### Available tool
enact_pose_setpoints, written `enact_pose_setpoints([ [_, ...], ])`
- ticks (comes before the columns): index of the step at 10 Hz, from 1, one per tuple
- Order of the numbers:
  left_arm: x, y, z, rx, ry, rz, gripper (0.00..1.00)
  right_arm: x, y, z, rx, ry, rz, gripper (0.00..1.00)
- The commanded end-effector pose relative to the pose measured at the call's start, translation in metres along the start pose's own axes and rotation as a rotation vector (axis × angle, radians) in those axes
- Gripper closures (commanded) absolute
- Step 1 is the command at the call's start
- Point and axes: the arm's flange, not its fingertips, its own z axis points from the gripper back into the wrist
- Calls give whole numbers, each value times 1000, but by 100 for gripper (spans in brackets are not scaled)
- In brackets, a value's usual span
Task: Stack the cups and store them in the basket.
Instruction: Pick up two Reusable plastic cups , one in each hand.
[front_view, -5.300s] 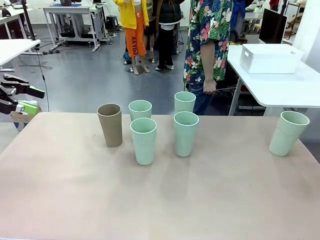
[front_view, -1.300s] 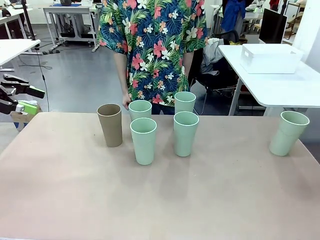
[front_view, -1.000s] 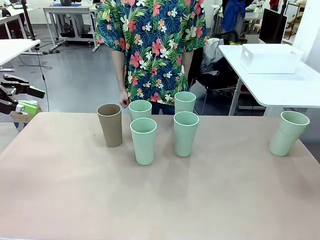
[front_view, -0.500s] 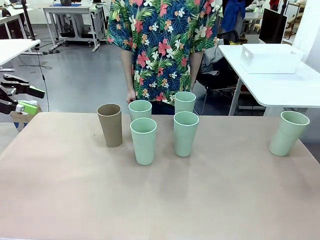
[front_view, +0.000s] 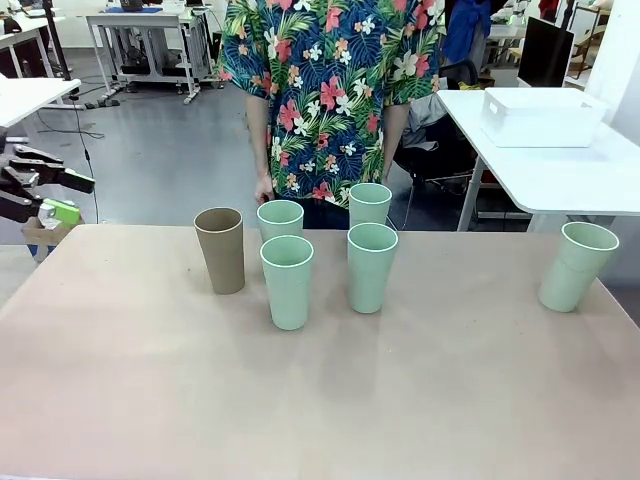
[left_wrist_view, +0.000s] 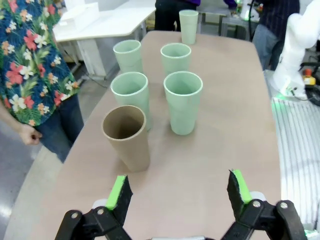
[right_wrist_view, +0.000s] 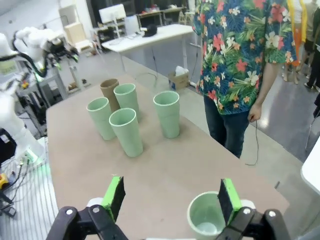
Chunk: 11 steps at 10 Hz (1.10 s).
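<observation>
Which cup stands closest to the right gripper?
The lone mint green cup near the right end of the table, well below and beyond the open right gripper. The other five, the brown one among them, stand grouped farther off.

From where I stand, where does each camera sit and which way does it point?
Front view: fixed on the robot's side, looking across the table at the person; the left gripper shows at the picture's left edge.
Left wrist view: on the left arm, looking past the open left gripper at the brown cup.
Right wrist view: on the right arm, past the open right gripper toward the lone green cup.
Shared: both wrist views show the clustered cups and the person.
</observation>
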Motion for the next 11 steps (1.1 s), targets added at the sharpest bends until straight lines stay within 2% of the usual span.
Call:
enact_pose_setpoints([
  [1,-12,47,-7,-104,-107,-28,0,4,-70,6,167,-84,-1,0],
  [2,-20,61,-14,-158,-173,-54,0,-8,-96,12,220,-110,14,0],
  [4,-44,92,-31,-175,-273,-96,0,-41,-149,16,257,-146,76,0],
  [6,-73,117,-54,-165,-341,-151,0,-92,-191,12,236,-152,146,0],
  [7,-88,127,-70,-190,-406,-144,0,-126,-206,6,222,-167,152,0],
  [9,-117,135,-97,-162,-422,-122,0,-181,-210,-10,194,-177,170,0],
  [11,-149,135,-125,-187,-403,-42,0,-221,-203,-28,206,-168,157,0],
])
